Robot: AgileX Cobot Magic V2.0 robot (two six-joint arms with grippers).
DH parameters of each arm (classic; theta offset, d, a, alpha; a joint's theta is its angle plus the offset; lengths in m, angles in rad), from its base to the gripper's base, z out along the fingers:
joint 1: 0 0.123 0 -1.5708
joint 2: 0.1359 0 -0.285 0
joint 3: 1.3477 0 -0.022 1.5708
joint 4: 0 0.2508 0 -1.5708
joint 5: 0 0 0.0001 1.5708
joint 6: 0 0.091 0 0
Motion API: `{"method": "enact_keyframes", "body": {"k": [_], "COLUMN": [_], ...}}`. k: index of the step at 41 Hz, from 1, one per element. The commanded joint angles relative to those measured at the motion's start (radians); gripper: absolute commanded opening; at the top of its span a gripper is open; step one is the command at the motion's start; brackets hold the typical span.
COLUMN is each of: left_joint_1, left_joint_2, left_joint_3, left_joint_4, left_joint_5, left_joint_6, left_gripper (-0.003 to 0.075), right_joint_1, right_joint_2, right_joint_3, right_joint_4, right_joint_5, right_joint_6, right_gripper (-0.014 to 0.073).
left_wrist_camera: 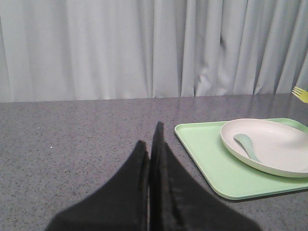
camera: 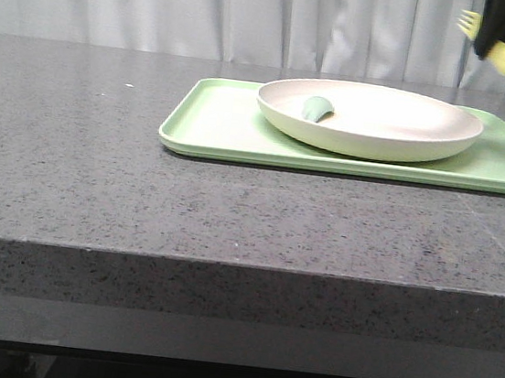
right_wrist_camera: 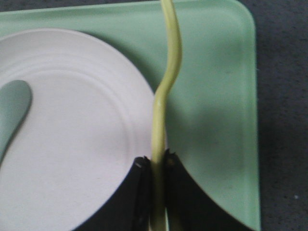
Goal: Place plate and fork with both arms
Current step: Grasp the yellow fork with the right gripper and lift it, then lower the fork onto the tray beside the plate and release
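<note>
One fork (right_wrist_camera: 165,96) is pinched by its handle between the fingers of the right pincer (right_wrist_camera: 157,166), clenched on it; the tines point away from the pincer. In the front view the fork (camera: 492,43) hangs high in the air at the far right, well above the tray's right part, tines tilted up to the left. The wrist view shows it above the seam where the plate's (right_wrist_camera: 77,130) rim meets bare tray (right_wrist_camera: 216,96).

One plate (camera: 371,121) sits on one green tray (camera: 214,124), filling most of its middle and right. One small teal spoon (camera: 317,109) lies inside the plate, toward its left side.

Bare tray floor shows left of the plate and in a strip along the right edge. The tray's front edge lies well back from the tabletop's (camera: 96,188) front edge, with open dark stone in front and to the left.

The left pincer (left_wrist_camera: 150,149) hovers over the tabletop, left of the tray and well apart from it, its fingers pressed together and grasping nothing.
</note>
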Motion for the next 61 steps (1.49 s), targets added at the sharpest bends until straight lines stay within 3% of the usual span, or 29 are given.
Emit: {"method": "enact_keyframes", "body": {"k": [1, 17, 31, 45, 52, 60, 61], "left_joint_1": [0.003, 0.003, 0.003, 0.003, 0.003, 0.003, 0.003], "left_joint_2": [0.009, 0.009, 0.009, 0.009, 0.009, 0.009, 0.009], "left_joint_3": [-0.028, -0.028, -0.028, -0.028, -0.028, -0.028, -0.028], "left_joint_4": [0.003, 0.003, 0.003, 0.003, 0.003, 0.003, 0.003], "left_joint_5": [-0.082, -0.082, -0.082, -0.082, -0.082, -0.082, -0.082], "left_joint_6": [-0.012, -0.012, -0.012, -0.012, -0.012, -0.012, -0.012], "left_gripper": [-0.0018, -0.0018, -0.0018, -0.0018, -0.0018, -0.0018, -0.0018], "right_joint_1": [-0.039, -0.060, -0.060, -0.060, -0.060, -0.060, -0.060], "right_joint_2": [-0.029, 0.092, 0.102, 0.082, -0.004, -0.099, -0.107], "right_joint_3": [-0.030, -0.030, -0.030, -0.080, -0.111, -0.111, -0.109], "right_joint_4": [-0.018, -0.018, -0.018, -0.018, -0.018, -0.018, -0.018], "right_joint_5": [-0.015, 0.022, 0.020, 0.056, 0.047, 0.023, 0.023], "right_joint_6": [-0.017, -0.070, -0.070, -0.070, -0.071, -0.094, -0.096], "right_gripper": [-0.0030, -0.0009, 0.0245, 0.0251, 0.0171, -0.0126, -0.0120]}}
